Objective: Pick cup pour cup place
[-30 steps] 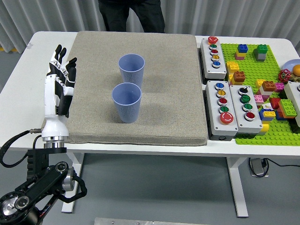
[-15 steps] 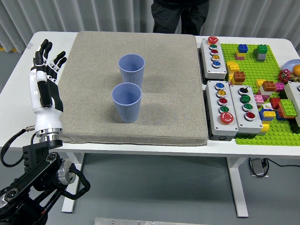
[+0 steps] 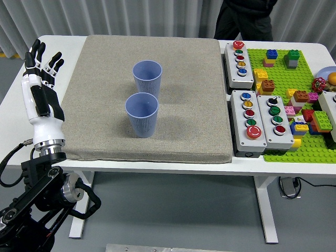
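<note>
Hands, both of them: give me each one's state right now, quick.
Left hand: open, fingers spread, holding nothing, over the table's left edge, clear of both cups.
Right hand: not in view.

The left hand [image 3: 40,86] stands upright over the counter's [image 3: 16,89] left edge, fingers [image 3: 37,52] pointing up and away from the robot and slightly spread, holding nothing. Its palm side, black with white panels, faces right, toward the counter's middle. Below the hand a white forearm cuff narrows into a silver wrist ring just off the counter's near left corner. From there the black left arm [image 3: 44,197] bends down and out past the counter's front edge, with a round joint and loose black cables beside it. The right arm is out of view.
</note>
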{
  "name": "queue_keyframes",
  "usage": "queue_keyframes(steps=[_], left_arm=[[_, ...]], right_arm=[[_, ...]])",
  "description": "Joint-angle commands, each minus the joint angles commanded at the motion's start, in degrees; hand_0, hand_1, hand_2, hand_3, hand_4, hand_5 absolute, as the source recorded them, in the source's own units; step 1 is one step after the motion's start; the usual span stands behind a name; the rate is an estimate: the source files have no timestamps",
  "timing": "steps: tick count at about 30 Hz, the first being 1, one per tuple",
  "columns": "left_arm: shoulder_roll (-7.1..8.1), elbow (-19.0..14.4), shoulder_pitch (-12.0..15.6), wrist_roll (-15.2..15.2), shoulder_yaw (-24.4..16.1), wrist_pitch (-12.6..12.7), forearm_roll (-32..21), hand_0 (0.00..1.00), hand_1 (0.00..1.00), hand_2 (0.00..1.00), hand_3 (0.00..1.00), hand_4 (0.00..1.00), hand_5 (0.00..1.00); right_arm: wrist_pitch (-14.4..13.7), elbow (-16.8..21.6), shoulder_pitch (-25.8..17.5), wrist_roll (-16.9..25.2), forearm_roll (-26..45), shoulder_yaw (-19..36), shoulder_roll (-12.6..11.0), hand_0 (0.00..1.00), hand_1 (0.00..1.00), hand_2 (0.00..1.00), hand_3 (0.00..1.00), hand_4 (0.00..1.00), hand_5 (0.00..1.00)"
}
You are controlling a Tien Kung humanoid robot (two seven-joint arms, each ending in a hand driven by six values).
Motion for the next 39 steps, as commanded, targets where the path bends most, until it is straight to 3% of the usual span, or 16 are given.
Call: queue_keyframes(steps=[39], left_arm=[[0.41, -2.17, 0.58, 0.00, -0.15, 0.00, 1.72, 0.745, 0.764, 0.931, 0.910, 0.727, 0.998]], right_arm=[[0.09, -0.16, 0.03, 0.02, 0.62, -0.41, -0.19, 0.673, 0.619, 0.569, 0.560, 0.002, 0.169]])
